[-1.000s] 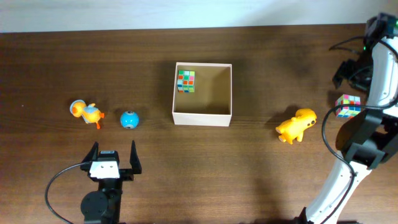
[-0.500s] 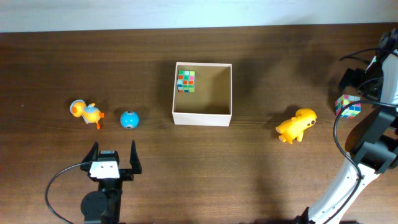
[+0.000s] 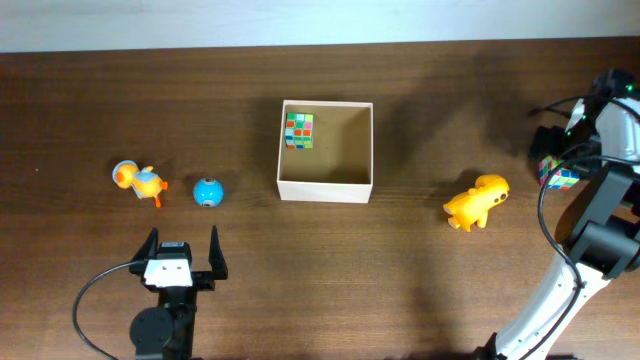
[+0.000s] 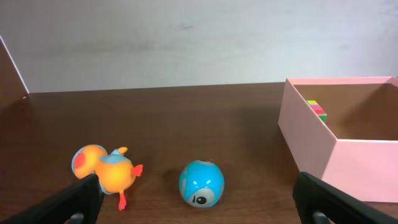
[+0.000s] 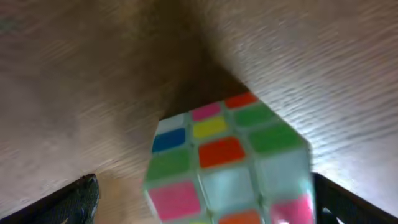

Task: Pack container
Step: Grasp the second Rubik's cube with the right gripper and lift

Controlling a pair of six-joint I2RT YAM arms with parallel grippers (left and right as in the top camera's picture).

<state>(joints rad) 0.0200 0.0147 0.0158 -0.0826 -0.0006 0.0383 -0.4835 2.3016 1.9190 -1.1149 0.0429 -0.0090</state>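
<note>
**A:** Start at the left. What is the left claw doing?

**B:** Nothing new. It sits wide open and empty over the table, just as it did a second ago. The orange duck lies ahead of it to its left. The blue ball is straight ahead, near the duck but not touching it.

**A:** And the container?

**B:** It's ahead of that claw and off to its right, well apart from the right claw. One colour cube lies in the far left corner, and the rest of the floor is bare.

**A:** The yellow dog?

**B:** It's between the container and the right claw, nearer the claw, and it hasn't shifted.

**A:** So what has moved?

**B:** Only the right arm. Half a second ago its wrist stood off beyond the second cube. Now the right claw has swung over it, and from overhead the cube is half hidden. The wrist view shows the cube right beneath, with a fingertip out to each side, the left one clear of it, the right one right up against its edge.

**A:** Is it holding the cube?

**B:** No, it's spread wide and empty. I judge it's lined up for the grasp and needs to close next.

**A:** How far along is the packing?

**B:** One toy is in and four are outside. The wrist view is blurred, so the claw is probably in motion, and an off-centre close could nudge the cube
</note>
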